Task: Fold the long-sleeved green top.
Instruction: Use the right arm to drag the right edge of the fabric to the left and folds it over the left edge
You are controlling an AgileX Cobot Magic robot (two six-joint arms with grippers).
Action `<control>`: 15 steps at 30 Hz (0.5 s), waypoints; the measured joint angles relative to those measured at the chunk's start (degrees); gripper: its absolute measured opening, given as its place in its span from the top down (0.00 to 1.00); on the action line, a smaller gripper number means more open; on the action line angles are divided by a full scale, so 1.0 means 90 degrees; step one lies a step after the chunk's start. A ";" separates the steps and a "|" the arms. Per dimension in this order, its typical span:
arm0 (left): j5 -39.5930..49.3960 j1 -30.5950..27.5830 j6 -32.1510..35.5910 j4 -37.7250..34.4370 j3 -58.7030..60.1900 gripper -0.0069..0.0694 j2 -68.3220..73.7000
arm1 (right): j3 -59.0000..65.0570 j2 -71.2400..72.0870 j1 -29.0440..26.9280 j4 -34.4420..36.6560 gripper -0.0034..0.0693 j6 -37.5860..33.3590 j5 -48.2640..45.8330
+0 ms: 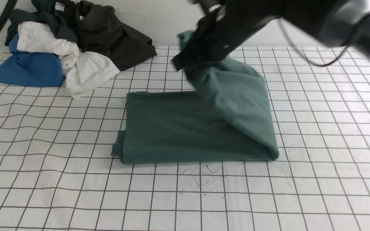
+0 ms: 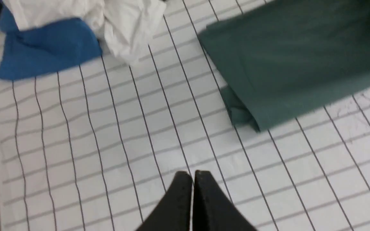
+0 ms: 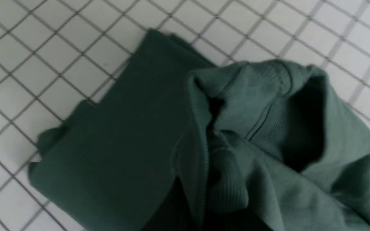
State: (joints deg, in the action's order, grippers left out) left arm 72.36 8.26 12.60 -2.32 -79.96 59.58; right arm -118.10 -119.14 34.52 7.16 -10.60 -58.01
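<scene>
In the front view, the green long-sleeved top (image 1: 188, 128) is lying mid-table on the gridded table cover (image 1: 43, 160), already narrowed to a flat band. The right gripper (image 1: 188, 57) is holding its right end raised above the rest, so the step in hand looks like the crosswise fold. The next move, I judge, calls for carrying that end leftward and laying it square on the left edge. The fingers are too blurred to show their opening, but cloth is hanging from them, so they seem clamped on it. The pile of other clothes (image 1: 59, 48) is sitting well apart at the far left. In the left wrist view, the left gripper (image 2: 193, 179) is hovering over bare grid near the top's left corner, its fingers (image 2: 178, 192) pressed together on nothing. In the right wrist view, ribbed, bunched fabric is filling the foreground and hiding the fingers.
</scene>
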 joint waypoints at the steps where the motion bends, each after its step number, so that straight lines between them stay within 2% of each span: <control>1: 0.0006 0.0000 -0.0013 0.0000 0.0623 0.92 -0.0637 | -0.0461 -0.0578 0.0299 0.0029 0.89 0.0180 -0.0006; 7: 0.0052 0.0000 -0.0032 0.0172 0.1945 0.92 -0.1931 | -0.1544 -0.1805 0.0660 0.0168 0.86 0.0649 -0.0115; 9: 0.0086 0.0000 -0.0032 0.0258 0.2233 0.92 -0.2185 | -0.1803 -0.2018 0.0662 0.0388 0.80 0.0687 -0.0186; 12: 0.0075 0.0007 -0.0032 0.0304 0.2584 0.92 -0.2438 | -0.2178 -0.2115 0.0662 0.0752 0.62 0.0719 -0.0401; 13: 0.0074 0.0007 -0.0032 0.0304 0.2600 0.92 -0.2448 | -0.2208 -0.2115 0.0662 0.0770 0.60 0.0727 -0.0430; 14: -0.0038 0.0057 -0.0032 0.0304 0.2715 0.92 -0.2539 | -0.2470 -0.2106 0.0662 0.0864 0.51 0.0734 -0.0695; 15: -0.0071 0.0074 -0.0032 0.0304 0.2743 0.92 -0.2564 | -0.2539 -0.2106 0.0662 0.0865 0.49 0.0734 -0.0779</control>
State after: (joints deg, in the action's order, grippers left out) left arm 71.72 8.93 12.31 0.42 -55.28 36.51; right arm -140.95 -138.10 40.48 14.94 -4.00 -65.01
